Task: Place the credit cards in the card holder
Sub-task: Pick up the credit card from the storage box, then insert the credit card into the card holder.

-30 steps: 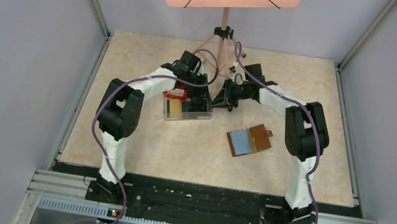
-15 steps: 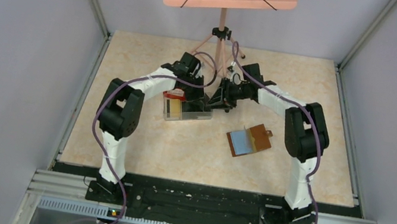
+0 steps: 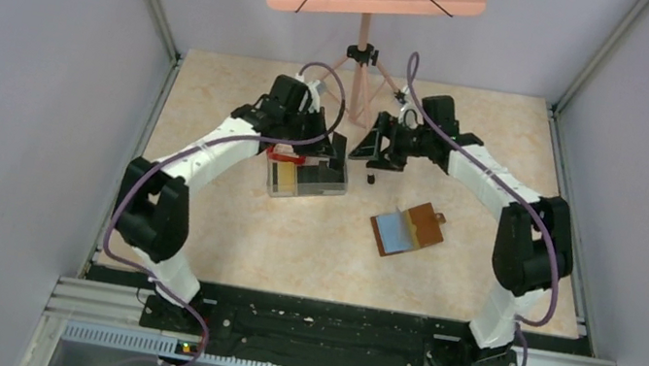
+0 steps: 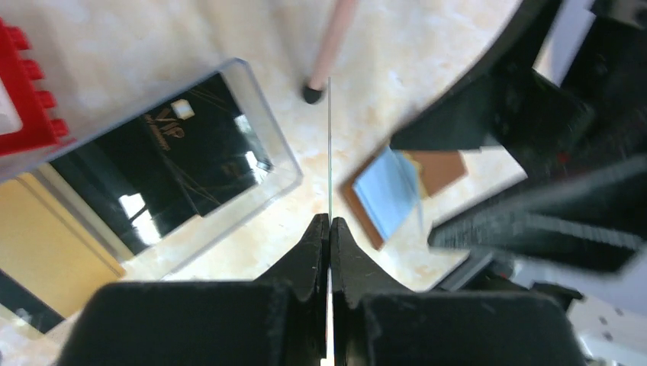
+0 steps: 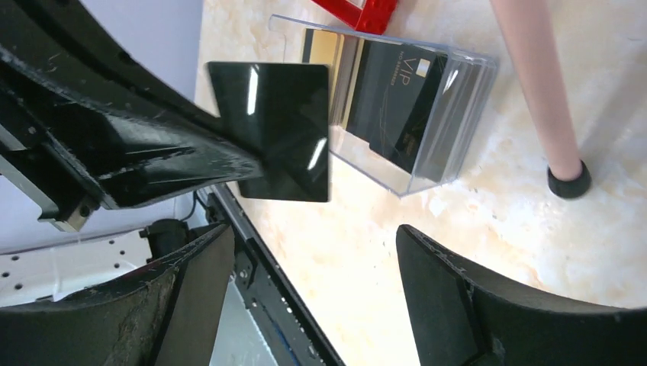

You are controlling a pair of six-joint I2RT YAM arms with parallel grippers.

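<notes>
My left gripper (image 4: 329, 221) is shut on a black credit card (image 5: 282, 130), held upright above the table; its own wrist view shows only the card's thin edge (image 4: 329, 152). My right gripper (image 5: 313, 232) faces that card from a short distance, open and empty. From above, the left gripper (image 3: 336, 157) and right gripper (image 3: 367, 150) hang near each other at mid-table. The card holder (image 3: 427, 224), brown leather, lies open to the front right with a blue card (image 3: 394, 233) on it. A tan-yellow card (image 3: 283, 177) and another black card (image 5: 397, 103) lie in a clear box (image 3: 331, 189).
A small red tray (image 3: 286, 152) sits on the clear box's far left corner. A pink music stand (image 3: 361, 51) stands at the back; one leg's foot (image 3: 370, 179) rests on the table just right of the box.
The right gripper opened, let go of the black card and moved up. The left gripper closed on the card and keeps it. Both arms shifted outward.
</notes>
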